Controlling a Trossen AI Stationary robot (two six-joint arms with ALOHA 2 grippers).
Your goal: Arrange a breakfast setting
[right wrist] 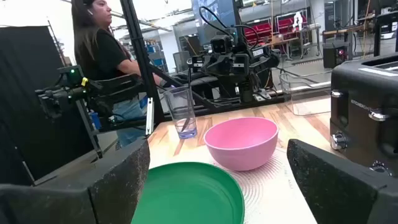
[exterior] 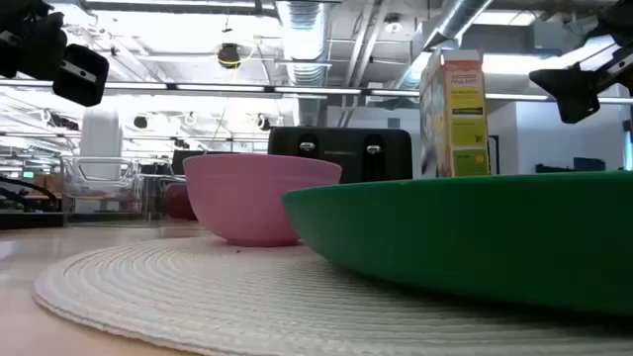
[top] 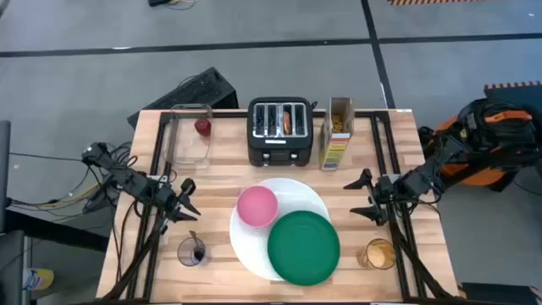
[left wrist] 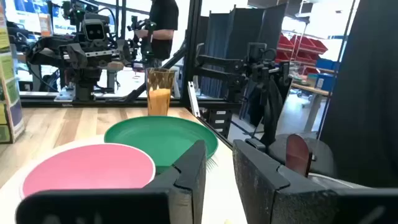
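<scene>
The big white placemat [top: 254, 254] lies at the table's middle near side. The pink bowl [top: 257, 206] stands on its far left part, and the green plate [top: 303, 246] rests on its near right part. The bagel [top: 288, 121] sticks up from a toaster slot. The red fruit [top: 202, 127] lies in the clear container [top: 190, 140]. The brown spoon [top: 193, 241] stands in a glass [top: 192, 252]. A glass with orange contents [top: 378, 253] stands near right. My left gripper [top: 185, 200] hovers slightly open left of the bowl. My right gripper [top: 366, 197] hovers open right of the plate. Both are empty.
The black toaster [top: 279, 131] stands at the far middle. An open cereal box [top: 337, 133] stands to its right. Bare wood lies between the toaster and the white placemat. A person [right wrist: 102, 43] stands beyond the table's left side.
</scene>
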